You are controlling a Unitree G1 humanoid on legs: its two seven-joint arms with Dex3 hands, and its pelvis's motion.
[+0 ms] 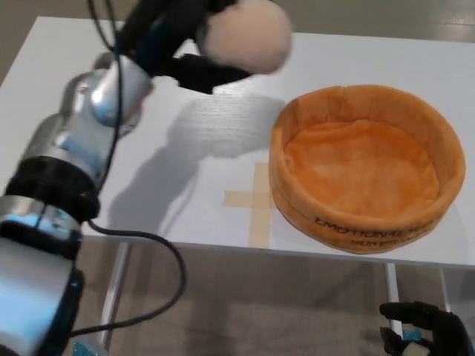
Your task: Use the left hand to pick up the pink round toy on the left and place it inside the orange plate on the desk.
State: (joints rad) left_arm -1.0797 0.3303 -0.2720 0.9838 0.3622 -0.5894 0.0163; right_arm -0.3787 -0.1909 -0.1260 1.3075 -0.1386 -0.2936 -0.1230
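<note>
Desk: a white desk [223, 89] fills most of the head view, with a tan tape cross [252, 199] near its front edge.
Orange plate: a soft, round orange plate [367, 167] with a raised wall sits on the desk's right half, empty, its open hollow facing up.
My left arm: my silver left arm reaches in from the lower left and rises diagonally toward the top centre, a black cable looping beside it.
My left hand: my left hand [174, 37] is closed around the pink round toy, black fingers wrapped over its left side and underneath.
Pink round toy: the pink round toy [249, 35] is held in the air near the top of the view, clear of the desk, casting a shadow on the surface below it.
Key relation: the plate lies to the right of the toy and lower, toward me; the toy hangs just outside the plate's upper-left wall, not yet over the hollow. Being round, the toy has no long axis to line up.
My right hand: my right hand [423, 334] hangs low at the bottom right, below the desk edge, and its fingers are half open.
Nearer hand: neither clearly; both hands are about equally near to the plate.
</note>
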